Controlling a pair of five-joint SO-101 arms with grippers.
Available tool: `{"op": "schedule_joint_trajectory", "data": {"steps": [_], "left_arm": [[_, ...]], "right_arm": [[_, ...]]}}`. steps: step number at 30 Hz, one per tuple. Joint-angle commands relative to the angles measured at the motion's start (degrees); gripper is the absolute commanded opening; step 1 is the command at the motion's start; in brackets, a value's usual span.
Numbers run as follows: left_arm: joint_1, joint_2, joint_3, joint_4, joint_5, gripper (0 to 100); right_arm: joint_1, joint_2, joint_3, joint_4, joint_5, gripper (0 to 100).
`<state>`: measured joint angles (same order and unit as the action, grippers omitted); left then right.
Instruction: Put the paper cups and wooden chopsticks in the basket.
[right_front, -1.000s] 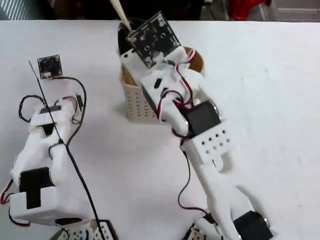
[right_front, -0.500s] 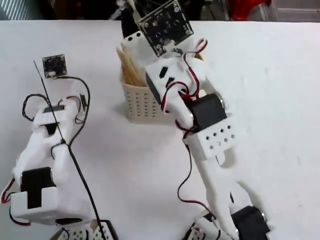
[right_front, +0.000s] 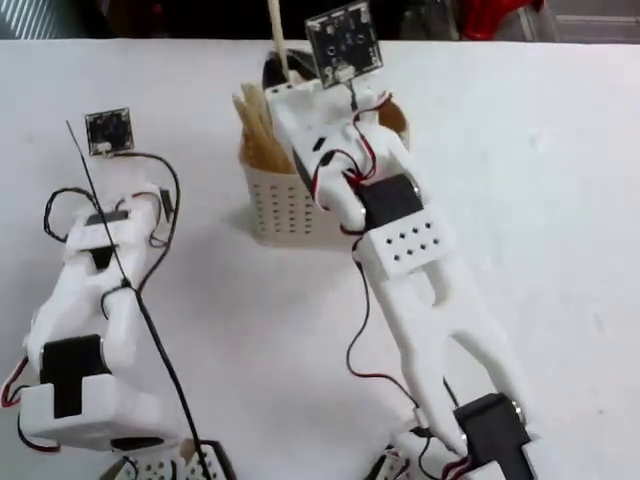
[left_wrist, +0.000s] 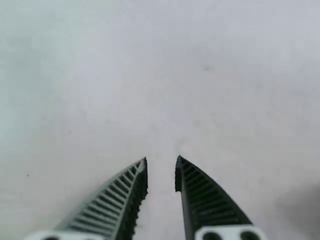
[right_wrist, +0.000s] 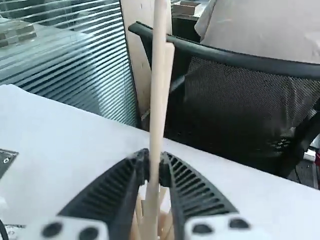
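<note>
A white perforated basket (right_front: 278, 205) stands at the table's far middle. Several wooden chopsticks (right_front: 258, 135) lean in its left end. At its right end the brown rim of a paper cup (right_front: 394, 116) peeks out from behind the right arm. My right gripper (right_front: 285, 85) hangs over the basket, shut on wooden chopsticks (right_front: 277, 35) that stand upright. In the right wrist view, the right gripper (right_wrist: 154, 167) pinches those chopsticks (right_wrist: 160, 90) low down. My left gripper (left_wrist: 160, 172) points at bare table, slightly open with nothing between its fingers. The left arm (right_front: 85, 290) sits to the basket's left.
A black wire (right_front: 130, 290) trails over the left arm toward the table's front. Bare white tabletop (right_front: 530, 180) lies right of the basket. A black mesh chair (right_wrist: 240, 100) stands beyond the far edge.
My right gripper has swung the chopsticks from a tilt to upright and shifted toward the far side of the basket. The chopsticks in the basket's left end are now uncovered. The left arm has moved slightly to the right.
</note>
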<state>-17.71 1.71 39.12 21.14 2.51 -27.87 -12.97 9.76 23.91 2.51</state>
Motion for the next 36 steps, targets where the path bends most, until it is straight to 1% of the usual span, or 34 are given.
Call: {"op": "schedule_joint_trajectory", "data": {"steps": [1, 3, 7, 8, 12, 15, 19, 22, 25, 29, 31, 33, 34, 36], "left_arm": [[0.22, -0.4, -2.37, 0.26, -0.53, 11], [0.22, -0.4, -2.37, 0.26, -0.53, 11], [0.22, -0.4, -2.37, 0.26, -0.53, 11], [0.22, -0.4, -2.37, 0.26, -0.53, 11], [0.22, -0.31, -2.37, 0.26, -0.53, 11], [0.22, -0.31, -2.37, 0.26, -0.53, 11], [0.22, -0.22, -2.46, 0.26, -0.53, 11], [0.22, -0.13, -2.46, 0.26, -0.53, 11], [0.22, -0.4, -2.37, 0.35, -0.35, 11], [0.4, -0.57, -3.96, 3.6, -0.18, 11], [0.66, -0.66, -6.15, 7.74, -0.09, 11], [0.66, -1.36, -9.32, 13.19, -0.09, 11], [0.66, -2.24, -10.73, 16.18, 0.09, 11], [0.66, -4.79, -13.01, 22.86, 2.73, 11]], "right_arm": [[0.57, -1.1, 2.02, -1.89, -0.53, 1.9], [0.66, -1.45, 2.55, -1.19, -0.62, 5.8], [0.66, -3.47, 2.46, 1.27, -0.53, 22.3], [0.66, -4.26, 2.55, 1.45, -0.53, 23.1], [0.57, -8.66, 2.55, 2.86, -0.53, 17.2], [0.57, -14.64, 2.46, 6.64, -0.53, 13.6], [0.66, -24.66, 2.46, 15.69, -0.44, 8.6], [1.01, -31.43, 2.55, 24.13, -0.26, 1.8], [1.01, -36.79, 3.43, 33.63, 6.15, 2.2], [1.01, -43.38, 10.73, 39.78, 17.93, 1.6], [1.01, -47.34, 16.53, 41.8, 23.12, 1.6], [1.01, -52.0, 23.47, 43.47, 26.55, 1.6], [1.01, -54.64, 27.16, 43.82, 27.08, 1.6], [1.01, -59.82, 35.08, 43.91, 27.25, 1.6]]}}
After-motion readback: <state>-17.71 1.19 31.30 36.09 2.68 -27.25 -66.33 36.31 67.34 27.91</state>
